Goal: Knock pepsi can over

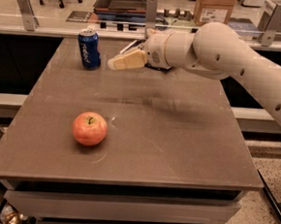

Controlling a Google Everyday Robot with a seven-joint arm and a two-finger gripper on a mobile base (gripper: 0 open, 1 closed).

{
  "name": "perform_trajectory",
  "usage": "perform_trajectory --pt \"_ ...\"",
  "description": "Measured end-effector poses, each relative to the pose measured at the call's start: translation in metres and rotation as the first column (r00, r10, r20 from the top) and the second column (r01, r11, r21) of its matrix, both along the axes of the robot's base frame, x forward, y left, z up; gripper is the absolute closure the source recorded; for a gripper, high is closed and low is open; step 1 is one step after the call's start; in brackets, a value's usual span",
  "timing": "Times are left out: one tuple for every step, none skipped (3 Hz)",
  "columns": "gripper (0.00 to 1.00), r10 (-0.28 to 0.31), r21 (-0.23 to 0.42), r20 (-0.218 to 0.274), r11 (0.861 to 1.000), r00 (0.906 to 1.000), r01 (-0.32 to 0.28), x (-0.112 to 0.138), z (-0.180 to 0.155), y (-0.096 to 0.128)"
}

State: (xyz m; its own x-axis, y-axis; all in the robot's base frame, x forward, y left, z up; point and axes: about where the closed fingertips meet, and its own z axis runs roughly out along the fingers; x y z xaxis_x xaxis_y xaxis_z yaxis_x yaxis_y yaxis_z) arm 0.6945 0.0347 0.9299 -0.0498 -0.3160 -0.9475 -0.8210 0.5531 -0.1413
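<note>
The pepsi can (89, 49) is blue with white lettering and a silver top. It stands upright at the back left of the grey-brown table (177, 141). My gripper (112, 64) reaches in from the right on a white arm and hovers above the table at the back. Its tan fingertips point left and sit just right of the can, a small gap away, not touching it. Nothing is in the gripper.
A red-orange apple (89, 128) sits on the front left of the table. A dark snack bag is mostly hidden behind the gripper at the back edge. Behind the table runs a counter with a cardboard box (214, 8) and metal posts.
</note>
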Motion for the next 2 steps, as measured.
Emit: perform_trajectory --pt "0.00 0.026 0.033 0.014 0.999 0.9996 -0.026 0.021 -0.002 0.030" --pt "0.00 0.071 0.051 0.014 0.996 0.9974 -0.072 0.041 -0.004 0.063"
